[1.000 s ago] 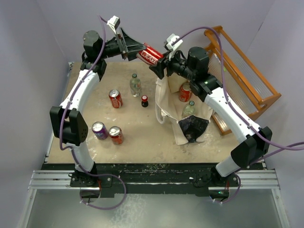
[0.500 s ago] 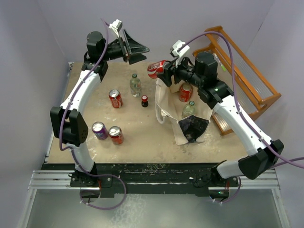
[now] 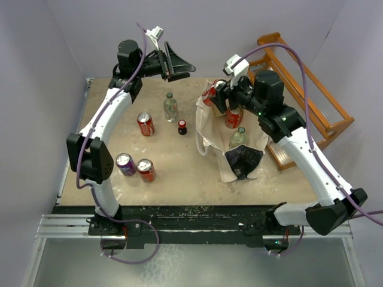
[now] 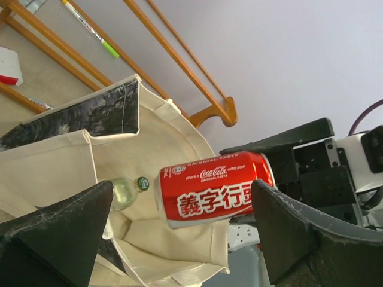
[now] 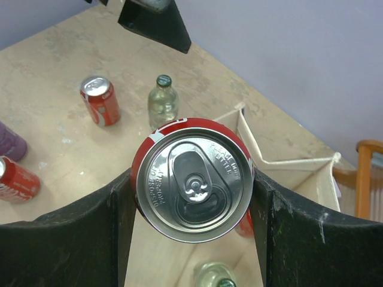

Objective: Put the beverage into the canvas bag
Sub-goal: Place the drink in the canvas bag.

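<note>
So the table [image 3: 179, 179] has the canvas bag [image 3: 207, 128] standing open on it. The right claw [image 3: 218, 95] is clenched on a red cola can [image 5: 192, 179] just above the bag's mouth. The left claw [image 3: 179, 64] is spread wide and holds nothing.

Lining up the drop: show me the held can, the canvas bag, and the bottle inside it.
red can [image 4: 212, 190]: left wrist view, printed side.
canvas bag [image 4: 173, 142]: left wrist view, inner cream wall.
bottle [image 4: 122, 192]: left wrist view, glass shoulder.
</note>
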You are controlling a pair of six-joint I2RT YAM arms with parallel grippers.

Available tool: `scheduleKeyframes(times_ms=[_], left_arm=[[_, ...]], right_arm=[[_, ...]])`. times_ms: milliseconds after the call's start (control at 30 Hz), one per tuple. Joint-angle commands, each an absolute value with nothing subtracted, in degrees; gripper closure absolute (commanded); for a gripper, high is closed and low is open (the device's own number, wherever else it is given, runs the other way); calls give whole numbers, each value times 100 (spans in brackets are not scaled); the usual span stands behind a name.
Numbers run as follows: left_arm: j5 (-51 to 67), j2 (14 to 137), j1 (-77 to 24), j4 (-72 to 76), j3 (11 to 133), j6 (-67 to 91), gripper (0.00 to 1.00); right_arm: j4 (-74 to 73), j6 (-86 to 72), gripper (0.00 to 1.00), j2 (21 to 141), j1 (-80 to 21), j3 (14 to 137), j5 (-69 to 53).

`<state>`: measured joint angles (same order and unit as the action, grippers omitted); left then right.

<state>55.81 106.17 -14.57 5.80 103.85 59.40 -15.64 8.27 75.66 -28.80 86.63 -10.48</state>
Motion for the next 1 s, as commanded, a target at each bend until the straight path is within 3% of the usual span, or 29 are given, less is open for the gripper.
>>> scheduleKeyframes(times_ms=[0,200,467,967], left_arm=[[5449,10697,-1572,259,10758,5172,1],[5120,10907,-1705,-836,11085,4010,0],[4875,11206,-2054,-1678,11186,3072,9],[4138,11776,-2408,-1978,11565,2680,44]], right_arm=[[-1103,931,100,7090,-2743,8640,-654],[-1105,988,100,6906,-2591,8154,-443],[-931,1127,100,7038,-2352,7732,-447],[-347,1600,100,7910,-2086,7286,-988]])
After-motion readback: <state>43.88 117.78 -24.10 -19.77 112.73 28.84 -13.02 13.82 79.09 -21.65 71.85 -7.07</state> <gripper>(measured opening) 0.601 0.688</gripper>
